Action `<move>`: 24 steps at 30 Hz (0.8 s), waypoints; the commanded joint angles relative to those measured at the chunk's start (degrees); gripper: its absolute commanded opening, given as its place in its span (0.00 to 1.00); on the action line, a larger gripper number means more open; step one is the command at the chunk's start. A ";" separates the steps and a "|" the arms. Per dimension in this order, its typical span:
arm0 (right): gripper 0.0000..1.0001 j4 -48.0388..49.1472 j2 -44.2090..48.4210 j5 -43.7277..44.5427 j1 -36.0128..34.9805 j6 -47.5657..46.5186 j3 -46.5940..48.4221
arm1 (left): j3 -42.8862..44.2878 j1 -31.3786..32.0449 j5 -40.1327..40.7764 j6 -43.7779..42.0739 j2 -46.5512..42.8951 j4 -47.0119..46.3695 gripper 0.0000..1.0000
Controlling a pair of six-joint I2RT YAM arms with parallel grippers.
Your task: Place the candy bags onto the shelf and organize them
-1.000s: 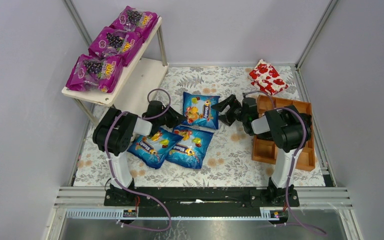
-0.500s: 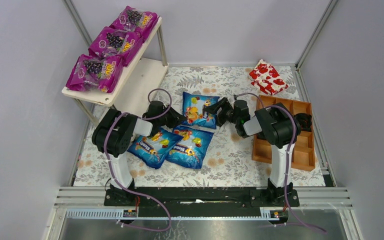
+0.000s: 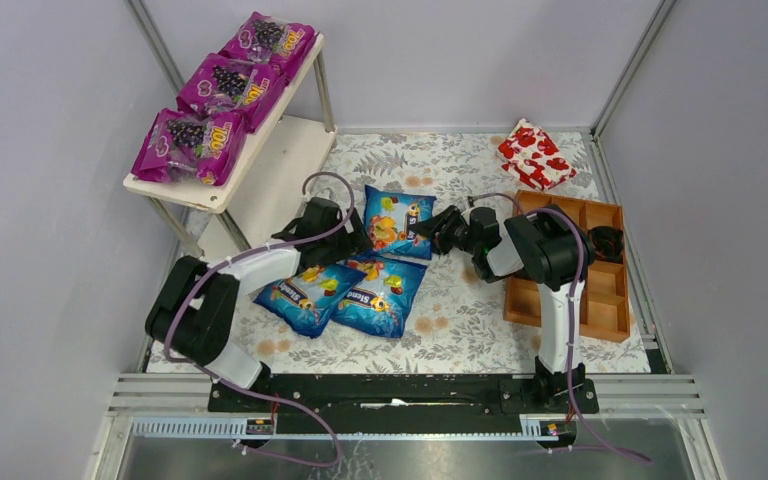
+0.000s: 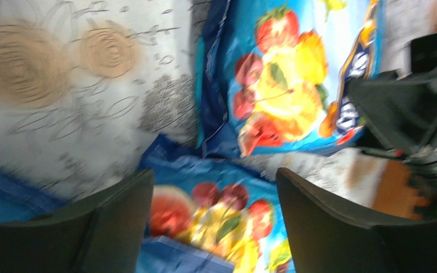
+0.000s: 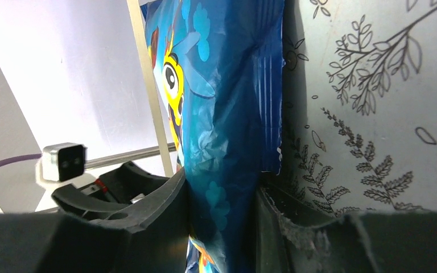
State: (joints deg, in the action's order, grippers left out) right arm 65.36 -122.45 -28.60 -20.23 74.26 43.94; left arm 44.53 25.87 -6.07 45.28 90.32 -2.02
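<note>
Right hand (image 5: 222,213) is closing on the far blue candy bag (image 3: 397,222) at its 3 o'clock edge — left hand (image 4: 213,177) gapes wide at its 9 o'clock.

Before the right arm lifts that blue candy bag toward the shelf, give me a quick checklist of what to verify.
1. Grip: not yet, the right gripper is still closing on the edge of the far blue bag.
2. Path: probably not ok, the left gripper hangs open beside that bag, on the side toward the shelf.
3. Room: ok, the lower board is bare; three purple bags line the top.
4. Snagging: cannot tell, the two near blue bags lie very close to the far one.
</note>
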 commanded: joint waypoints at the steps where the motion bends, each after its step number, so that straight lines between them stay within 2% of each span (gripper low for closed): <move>1: 0.43 5.66 -0.20 -2.39 0.72 0.79 0.13 | 8.62 2.49 19.01 -9.45 -4.09 22.52 0.96; 6: 0.41 6.57 -0.83 -2.87 0.83 1.36 0.27 | 17.32 5.46 38.04 -12.90 -2.33 36.19 0.99; 13: 0.39 6.71 -0.68 -3.14 0.83 1.05 0.27 | 25.32 5.56 58.03 -19.10 5.45 42.77 0.99; 17: 0.38 6.81 -0.83 -3.41 0.83 1.04 0.31 | 29.58 3.55 62.67 -18.99 11.17 46.82 0.99; 24: 0.38 7.91 -1.60 -4.15 0.97 1.91 0.68 | 27.71 1.27 67.61 -18.64 11.02 47.13 0.99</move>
State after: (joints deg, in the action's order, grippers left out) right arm 67.20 -123.17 -29.82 -19.81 74.94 43.94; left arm 71.79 27.90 53.56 26.96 103.15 43.53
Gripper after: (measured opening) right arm 0.389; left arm 0.987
